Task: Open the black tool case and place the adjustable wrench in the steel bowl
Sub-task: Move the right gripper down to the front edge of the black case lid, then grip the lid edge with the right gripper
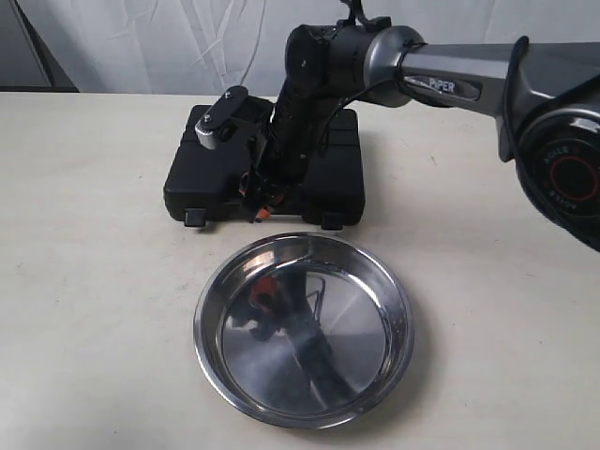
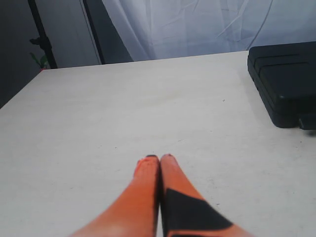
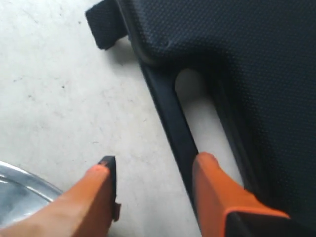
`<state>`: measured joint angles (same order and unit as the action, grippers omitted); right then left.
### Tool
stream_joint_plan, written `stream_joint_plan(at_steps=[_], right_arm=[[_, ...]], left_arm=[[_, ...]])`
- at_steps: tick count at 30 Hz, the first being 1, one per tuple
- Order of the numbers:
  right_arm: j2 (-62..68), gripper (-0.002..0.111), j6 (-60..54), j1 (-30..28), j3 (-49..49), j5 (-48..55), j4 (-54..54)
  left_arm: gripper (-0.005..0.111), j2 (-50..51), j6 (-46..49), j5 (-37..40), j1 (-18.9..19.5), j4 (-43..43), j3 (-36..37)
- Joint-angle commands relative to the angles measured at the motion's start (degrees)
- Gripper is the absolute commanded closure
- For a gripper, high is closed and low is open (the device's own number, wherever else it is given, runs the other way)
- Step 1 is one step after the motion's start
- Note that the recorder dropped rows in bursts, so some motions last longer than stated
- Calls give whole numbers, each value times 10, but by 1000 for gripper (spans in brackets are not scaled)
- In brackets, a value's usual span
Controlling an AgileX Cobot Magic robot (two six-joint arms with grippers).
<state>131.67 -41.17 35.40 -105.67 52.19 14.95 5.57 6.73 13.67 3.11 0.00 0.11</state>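
The rectangular black plastic tool case point(image 1: 199, 176) lies closed on the pale table point(image 1: 94, 281), just behind the round shiny steel bowl point(image 1: 352, 328). The right gripper point(image 3: 155, 160) stands open astride the case's handle bar point(image 3: 170, 113), holding nothing. The left gripper point(image 2: 159, 158) is pressed together and empty.

Rectangular black moulded plastic tool case point(image 1: 195, 178) lies flat, lid down; wide, shallow, shiny round steel bowl point(image 1: 366, 330) sits upright near its latch side, not touching.

Black-and-grey arm point(image 1: 441, 80) marked PIPER, black-tipped orange fingers point(image 3: 217, 190)
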Motion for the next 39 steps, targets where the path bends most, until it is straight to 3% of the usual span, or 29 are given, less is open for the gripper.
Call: stream_joint_plan(at_steps=[1,7,12,14,16,22,23,27,32,39], right_arm=[[14,61,-4,0,-2,-8,-16],[18,64,11,0,-2,-41,-16],[19,90,11,0,-2,-41,-31],[19,95,11,0,-2,-41,-47],[18,90,11,0,-2,-40,-61],[19,55,11,0,-2,-45,-79],[22,54,11,0,-2,-47,-88],[28,61,11,0,-2,-48,-98],[31,82,11,0,-2,-50,-97],[40,83,14,0,-2,-49,-92]], left_arm=[[106,-2,-3,-4,-4,0,-1],[106,-2,-3,-4,-4,0,-1],[106,-2,-3,-4,-4,0,-1],[106,-2,-3,-4,-4,0,-1],[106,-2,-3,-4,-4,0,-1],[106,-2,-3,-4,-4,0,-1],[106,-2,-3,-4,-4,0,-1],[106,-2,-3,-4,-4,0,-1],[106,-2,-3,-4,-4,0,-1],[106,-2,-3,-4,-4,0,-1]])
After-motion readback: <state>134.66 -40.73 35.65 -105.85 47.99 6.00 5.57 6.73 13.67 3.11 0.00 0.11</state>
